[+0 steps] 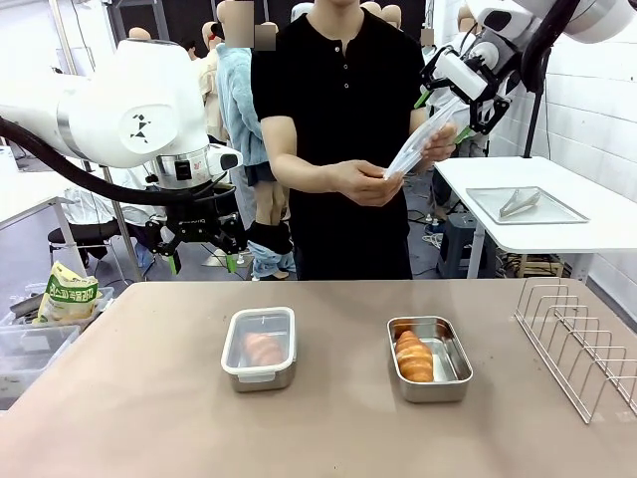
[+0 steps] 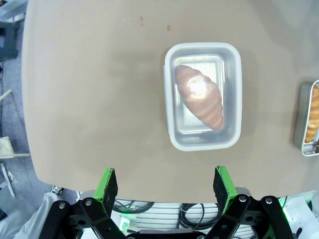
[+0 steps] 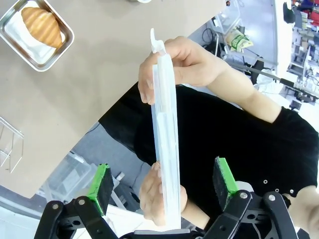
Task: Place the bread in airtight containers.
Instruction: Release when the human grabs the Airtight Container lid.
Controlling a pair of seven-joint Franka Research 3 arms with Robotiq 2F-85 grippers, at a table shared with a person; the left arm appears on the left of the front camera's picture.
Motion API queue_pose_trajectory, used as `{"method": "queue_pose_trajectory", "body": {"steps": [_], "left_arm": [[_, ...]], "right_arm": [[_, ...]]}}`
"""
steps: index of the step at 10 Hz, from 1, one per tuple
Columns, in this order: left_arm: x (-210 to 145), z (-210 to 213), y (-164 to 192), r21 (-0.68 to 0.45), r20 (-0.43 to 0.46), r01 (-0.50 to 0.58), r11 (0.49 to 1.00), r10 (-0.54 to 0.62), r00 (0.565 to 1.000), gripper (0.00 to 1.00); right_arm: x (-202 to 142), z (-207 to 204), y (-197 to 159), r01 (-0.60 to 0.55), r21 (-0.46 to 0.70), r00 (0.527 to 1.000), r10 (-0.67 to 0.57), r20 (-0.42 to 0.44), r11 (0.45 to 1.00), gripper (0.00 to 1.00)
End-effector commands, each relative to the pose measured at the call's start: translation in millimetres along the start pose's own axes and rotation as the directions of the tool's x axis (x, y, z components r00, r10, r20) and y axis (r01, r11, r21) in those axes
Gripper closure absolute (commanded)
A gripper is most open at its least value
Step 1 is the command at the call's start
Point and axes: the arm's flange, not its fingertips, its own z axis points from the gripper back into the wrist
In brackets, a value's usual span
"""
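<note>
The right gripper point(image 3: 162, 189) hangs high above the far side of the table, its green pads point(image 3: 225, 175) spread wide on either side of a clear plastic lid point(image 3: 166, 144), touching neither face of it; the lid stands edge-on between the pads and is held at both ends by the person's hands point(image 3: 172, 64). The left gripper point(image 2: 164, 186) hovers above the near-left part of the table point(image 1: 149, 398), jaws apart and holding nothing. Below it sits a steel container with its whitish lid on point(image 1: 260, 348), a croissant point(image 2: 199, 95) visible through the lid; just to the right, well apart from it, stands an uncovered steel container point(image 1: 430, 358) with the second croissant point(image 1: 413, 357) lying along its left side. A wire rack point(image 1: 582, 344) stands at the table's right edge; a flat tray with tongs point(image 1: 526, 205) rests on a white side table behind.
</note>
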Motion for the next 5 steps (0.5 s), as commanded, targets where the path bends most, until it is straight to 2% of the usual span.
{"method": "queue_pose_trajectory", "body": {"steps": [1,2,5], "left_arm": [[0.1,1.1,2.5,-0.004,0.000,-0.003,1.000,0.003,1.000,0.00],[0.1,1.1,2.5,-0.004,0.000,-0.003,1.000,0.003,1.000,0.00],[0.1,1.1,2.5,-0.004,0.000,-0.003,1.000,0.003,1.000,0.00]], "right_arm": [[2.7,-6.3,2.8,0.007,0.035,1.000,-0.007,0.008,0.999,0.00],[0.0,0.0,0.0,0.000,0.000,1.000,0.000,0.000,1.000,0.00],[0.0,0.0,0.0,0.000,0.000,1.000,0.000,0.000,1.000,0.00]]}}
